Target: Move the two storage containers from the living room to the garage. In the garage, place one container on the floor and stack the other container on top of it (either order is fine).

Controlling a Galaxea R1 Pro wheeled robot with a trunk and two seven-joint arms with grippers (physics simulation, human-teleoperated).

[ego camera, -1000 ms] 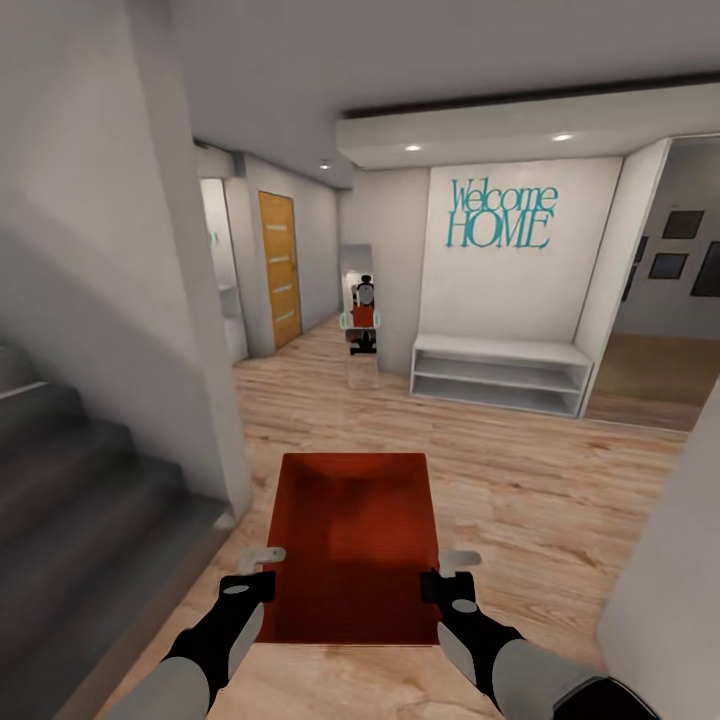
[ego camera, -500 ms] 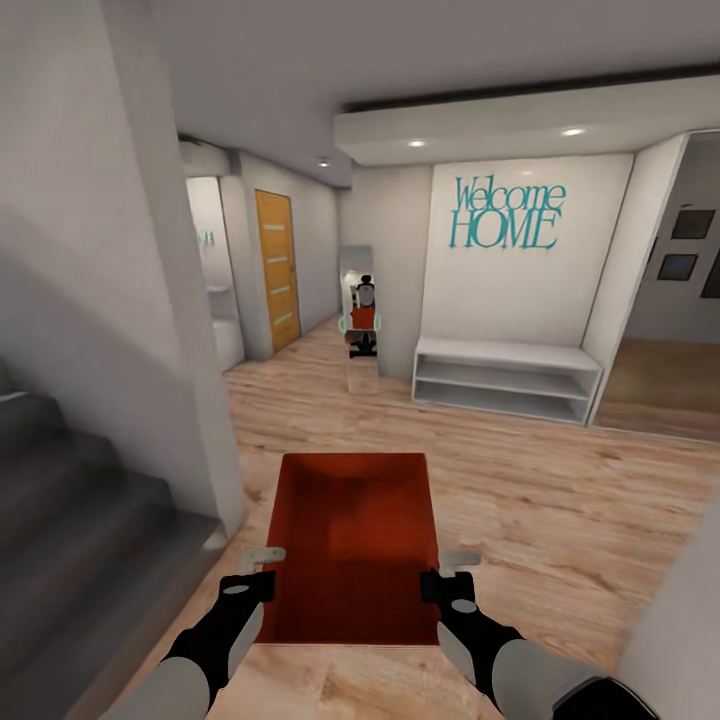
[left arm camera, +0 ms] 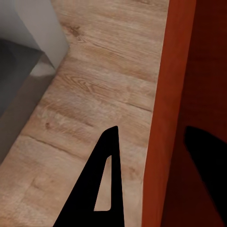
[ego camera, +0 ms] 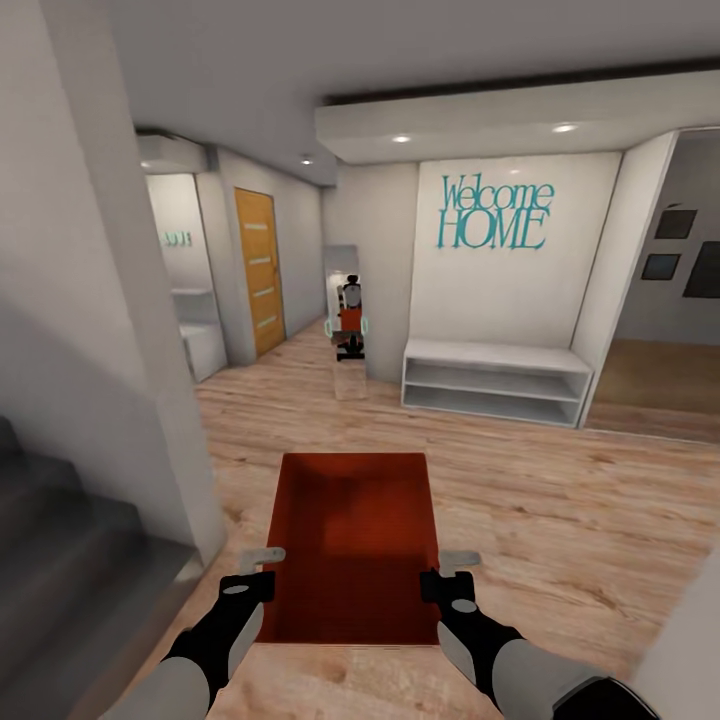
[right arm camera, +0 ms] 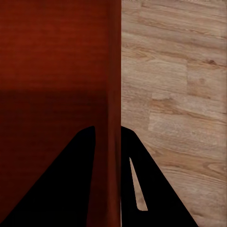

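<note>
Orange-red storage container (ego camera: 350,545), both side walls pinched between left fingers (left arm camera: 101,189) and right fingers (right arm camera: 137,184).

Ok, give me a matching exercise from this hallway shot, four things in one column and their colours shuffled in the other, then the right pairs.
Things:
1. bin
2. door
3. Welcome HOME lettering
4. shelf unit

Colours:
A. teal
B. white
C. orange-red
D. yellow-brown wood

Pairs: 1-C, 2-D, 3-A, 4-B
</note>
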